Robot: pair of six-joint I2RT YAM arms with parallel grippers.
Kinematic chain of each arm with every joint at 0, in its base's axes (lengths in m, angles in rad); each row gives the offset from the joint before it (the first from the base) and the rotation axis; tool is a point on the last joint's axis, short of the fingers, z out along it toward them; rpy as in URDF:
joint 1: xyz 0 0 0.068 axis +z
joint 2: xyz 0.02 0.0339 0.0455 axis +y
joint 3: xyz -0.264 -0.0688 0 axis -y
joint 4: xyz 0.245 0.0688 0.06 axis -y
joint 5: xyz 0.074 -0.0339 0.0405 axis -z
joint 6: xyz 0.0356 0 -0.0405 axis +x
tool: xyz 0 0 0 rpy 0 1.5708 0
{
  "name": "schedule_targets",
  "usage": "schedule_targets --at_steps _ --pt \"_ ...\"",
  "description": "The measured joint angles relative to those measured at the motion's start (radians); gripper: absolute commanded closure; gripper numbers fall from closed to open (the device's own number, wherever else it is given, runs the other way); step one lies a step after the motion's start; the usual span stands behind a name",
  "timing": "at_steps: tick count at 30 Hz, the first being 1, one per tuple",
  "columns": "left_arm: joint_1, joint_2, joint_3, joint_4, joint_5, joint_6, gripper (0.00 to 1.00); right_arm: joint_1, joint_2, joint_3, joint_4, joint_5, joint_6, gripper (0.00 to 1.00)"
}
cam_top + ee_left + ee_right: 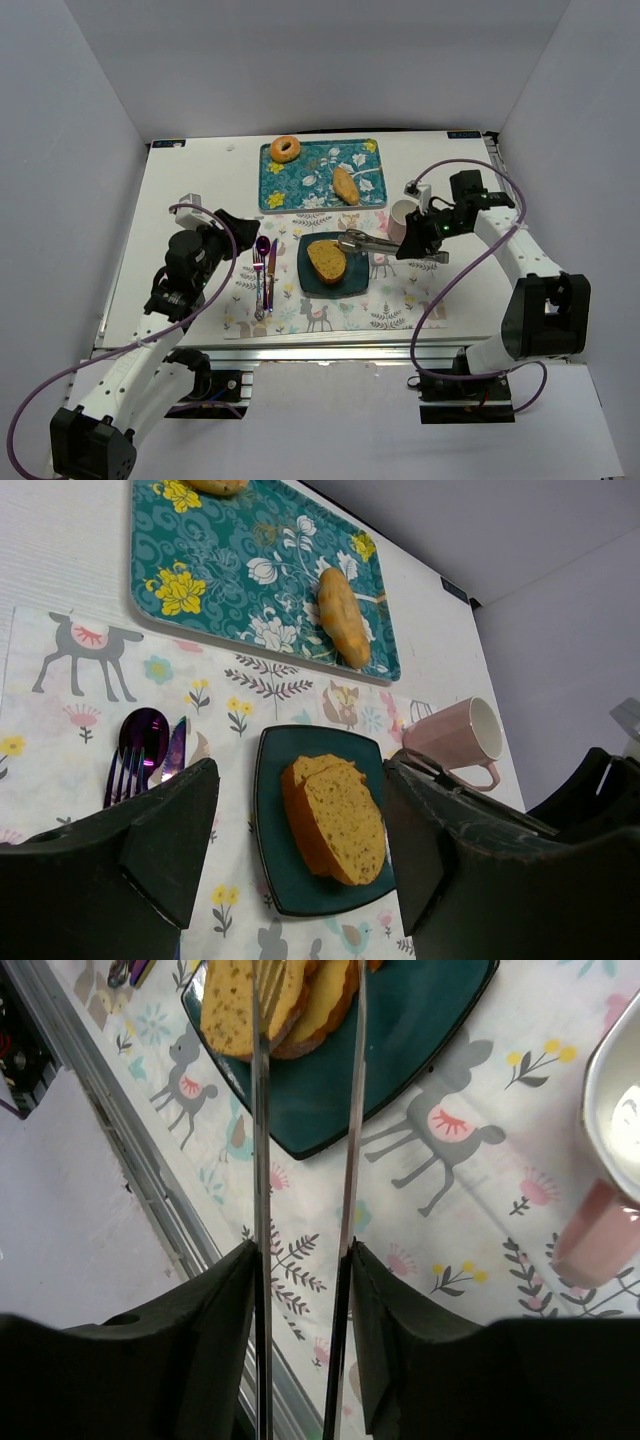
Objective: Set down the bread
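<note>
**Bread on plate; right gripper clamped on tongs; left gripper spread and empty**

The bread is two flat, roughly oval toasted slices with a golden, porous crumb and darker crust. They overlap and lean on one another. They lie near the middle of the plate, a dark teal glazed square with rounded corners and a raised rim.

The tongs are two thin polished metal arms. One ends in fork-like tines. Their tips reach over the bread's near edge; whether they touch it cannot be told. A narrow gap separates the arms.

The right gripper's black fingers press on the outer faces of both arms, pinching the tongs at the handle end.

The left gripper hangs above the placemat, left of the plate. Its matte black fingers stand wide apart, holding and touching nothing.

The placemat is white, printed with deer and flowers. The plate rests on it. Iridescent purple cutlery lies just left of the plate. A pink mug stands upright to the right. Beyond is a teal floral tray bearing a donut and a roll.
</note>
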Motion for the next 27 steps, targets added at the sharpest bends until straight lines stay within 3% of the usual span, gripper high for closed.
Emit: schedule_targets --at_steps 2,3,5,6,7,9,10,14,16,18,21,25,27 --pt "0.0 0.0 0.0 -0.003 0.0 0.0 0.25 -0.003 -0.009 0.016 0.0 0.003 -0.001 0.58" --pt "0.0 0.0 0.0 -0.005 0.0 0.0 0.26 -0.003 -0.016 0.027 -0.001 0.003 -0.002 0.64" --pt "0.0 0.0 0.0 -0.005 0.0 -0.002 0.39 -0.003 -0.028 0.06 -0.006 0.004 -0.01 0.75" --pt "0.0 0.0 0.0 -0.004 0.0 0.0 0.59 -0.003 -0.037 0.085 -0.009 0.004 -0.014 0.93" --pt "0.0 0.0 0.0 -0.003 0.0 -0.01 0.72 -0.003 -0.049 0.1 -0.006 0.012 -0.024 1.0" --pt "0.0 0.004 0.0 0.006 0.006 -0.012 0.99 -0.003 -0.092 0.116 0.022 0.047 -0.012 1.0" --pt "0.0 0.008 0.0 0.012 0.011 -0.012 1.0 -0.004 -0.128 0.113 0.054 0.093 0.004 1.0" --pt "0.0 0.035 0.0 0.028 0.046 -0.003 1.0 -0.034 -0.38 -0.07 0.372 0.35 0.108 1.0" --pt "0.0 0.048 0.0 0.028 0.059 0.001 0.89 -0.079 -0.478 -0.194 0.522 0.459 0.162 1.0" --pt "0.0 0.06 0.0 0.026 0.071 0.011 0.71 -0.147 -0.52 -0.298 0.623 0.529 0.209 1.0" --pt "0.0 0.072 0.0 0.011 0.08 0.026 0.55 -0.268 -0.449 -0.389 0.702 0.578 0.27 1.0" --pt "0.0 0.078 0.001 -0.011 0.084 0.032 0.5 -0.365 -0.303 -0.477 0.76 0.606 0.296 0.99" --pt "0.0 0.082 0.003 -0.02 0.085 0.037 0.49 -0.37 -0.254 -0.52 0.798 0.606 0.28 0.94"
